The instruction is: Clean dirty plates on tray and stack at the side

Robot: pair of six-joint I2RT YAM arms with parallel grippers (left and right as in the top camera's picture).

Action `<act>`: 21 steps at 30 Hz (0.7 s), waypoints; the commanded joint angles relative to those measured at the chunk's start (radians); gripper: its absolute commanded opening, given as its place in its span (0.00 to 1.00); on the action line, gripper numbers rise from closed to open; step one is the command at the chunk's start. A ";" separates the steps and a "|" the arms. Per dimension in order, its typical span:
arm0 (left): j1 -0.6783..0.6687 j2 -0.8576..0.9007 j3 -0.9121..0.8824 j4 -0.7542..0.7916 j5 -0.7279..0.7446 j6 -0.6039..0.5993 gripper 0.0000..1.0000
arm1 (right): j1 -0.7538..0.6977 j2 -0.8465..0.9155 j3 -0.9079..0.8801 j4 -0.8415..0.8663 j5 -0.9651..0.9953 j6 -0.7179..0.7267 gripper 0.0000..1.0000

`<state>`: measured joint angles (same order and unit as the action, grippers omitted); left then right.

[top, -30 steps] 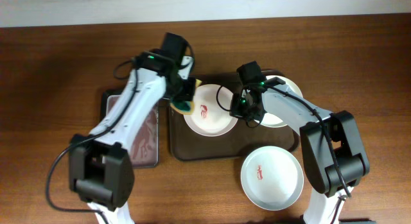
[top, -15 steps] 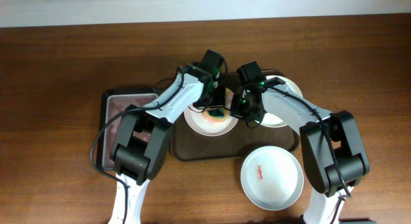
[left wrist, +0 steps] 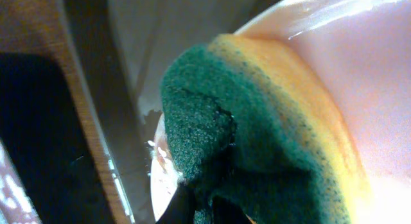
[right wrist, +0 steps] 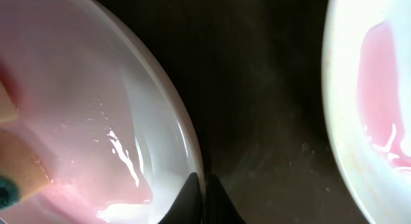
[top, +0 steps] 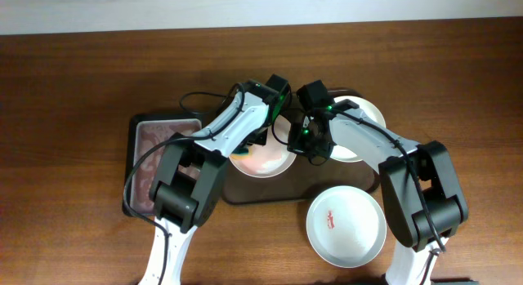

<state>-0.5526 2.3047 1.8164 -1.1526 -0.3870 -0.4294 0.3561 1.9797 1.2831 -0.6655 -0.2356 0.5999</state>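
A white plate (top: 265,161) with a smeared pink film lies on the left of the dark brown tray (top: 245,193). My left gripper (top: 263,136) is shut on a green-and-yellow sponge (left wrist: 257,140) pressed on this plate (left wrist: 379,89). My right gripper (top: 304,143) is shut on the plate's right rim (right wrist: 186,153). A second plate (top: 364,115) lies on the tray's right, mostly hidden by my right arm; it also shows in the right wrist view (right wrist: 372,102). A third plate (top: 346,225) with a red smear lies on the table in front of the tray.
A smaller black-rimmed tray (top: 151,146) with a grey-pink inside lies left of the brown tray. Both arms cross over the brown tray's middle. The wooden table (top: 73,89) spreads around.
My left gripper moved with the sponge from the plate's left edge onto the plate and across it. The red smear has spread into a pink film. My right gripper kept its hold on the rim.
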 commanded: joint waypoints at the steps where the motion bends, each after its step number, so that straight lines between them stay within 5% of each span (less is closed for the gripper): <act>1: 0.040 0.050 0.108 -0.094 -0.156 0.008 0.00 | -0.015 0.010 -0.004 -0.032 0.090 -0.001 0.04; 12: 0.101 0.043 0.512 -0.531 0.010 0.008 0.00 | -0.017 0.009 0.009 -0.031 0.090 -0.081 0.04; 21: 0.283 -0.246 0.476 -0.536 0.242 0.163 0.00 | -0.016 -0.021 0.060 -0.095 0.093 -0.208 0.04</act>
<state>-0.3141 2.2284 2.3066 -1.6836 -0.2028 -0.3229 0.3458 1.9797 1.3239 -0.7532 -0.1730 0.4431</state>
